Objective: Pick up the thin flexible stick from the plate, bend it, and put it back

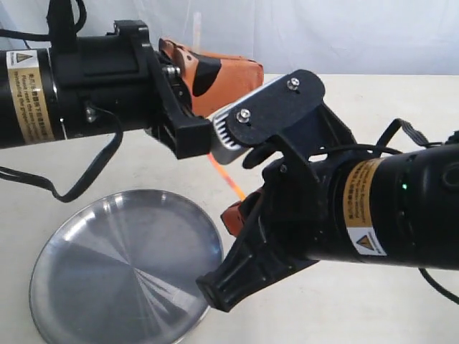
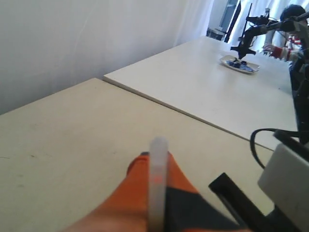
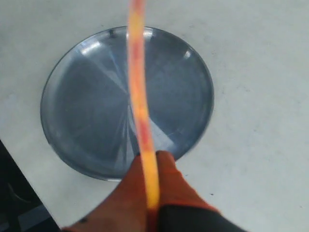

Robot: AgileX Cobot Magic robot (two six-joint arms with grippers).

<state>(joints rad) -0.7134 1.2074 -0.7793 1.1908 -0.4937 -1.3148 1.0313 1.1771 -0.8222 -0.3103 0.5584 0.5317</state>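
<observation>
Exterior view showed the thin flexible stick (image 1: 224, 174) held in the air, clear of the plate (image 1: 107, 279), which lay on the bench well short of its far edge. The left gripper (image 2: 155, 198) was closed on the pale end. The fingers (image 3: 171, 179) of the right gripper (image 3: 150, 191) pinched the orange end, and the strand ran out past their tips, seen against the plate in the right wrist view.

Probable faults:
- The thin strand could slip from either pinch as bending load rose.
- It could spring free on release and land off the plate, toward a bench edge.
- Excess bend could snap it.

At each end the strand sat centred between the finger pair.
</observation>
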